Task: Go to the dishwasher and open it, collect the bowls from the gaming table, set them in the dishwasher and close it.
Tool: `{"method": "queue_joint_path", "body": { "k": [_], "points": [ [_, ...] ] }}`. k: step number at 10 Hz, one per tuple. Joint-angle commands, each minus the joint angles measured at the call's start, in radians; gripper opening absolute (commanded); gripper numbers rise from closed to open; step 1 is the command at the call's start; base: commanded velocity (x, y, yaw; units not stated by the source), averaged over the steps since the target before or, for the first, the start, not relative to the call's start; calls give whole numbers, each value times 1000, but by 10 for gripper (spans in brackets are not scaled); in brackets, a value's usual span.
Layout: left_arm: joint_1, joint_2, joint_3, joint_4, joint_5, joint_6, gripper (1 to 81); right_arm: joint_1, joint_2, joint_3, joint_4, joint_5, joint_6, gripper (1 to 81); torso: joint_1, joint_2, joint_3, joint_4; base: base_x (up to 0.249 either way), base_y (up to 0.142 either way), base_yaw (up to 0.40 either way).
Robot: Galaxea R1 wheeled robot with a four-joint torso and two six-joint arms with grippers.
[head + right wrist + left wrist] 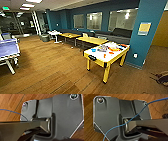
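Here, jaws: neither wrist view let me tell whether the left or right jaws stood apart or together, or whether they held or touched anything.
Gaming table (103,58): white top on a yellow frame and yellow legs, standing right of centre in the head view, its dark end slot facing the camera.
Bowls: a small blue bowl (93,50) sat near the table's left edge; orange-red bits (114,49) lay further back, probably more bowls, though the clutter there was too blurred to sort out.
Far end: the table's back end stood near a teal pillar (145,32).
Behind: two yellow-topped desks (92,40) stood just beyond the gaming table, before a dark sofa (121,33) under the windows.
Left edge: a blue table (9,48) on white legs stood at the side, well apart from the gaming table.
Open room: wide wooden floor (50,67) lay between the camera, the blue table and the gaming table.
Wrist views: the same wooden floor under each arm, crossed by a thin blue cable (136,116).
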Motion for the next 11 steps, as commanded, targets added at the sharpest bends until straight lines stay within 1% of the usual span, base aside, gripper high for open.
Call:
{"method": "queue_joint_path", "body": {
  "k": [1,11],
  "points": [
    [-50,-5,8,12,48,12,811,56,3,6,-8,-38,-3,811,2,0,0,0,135,0,0],
    [-50,-2,8,12,48,12,811,59,6,6,-8,-38,-3,811,3,1,0,0,135,0,0]
  ]
}}
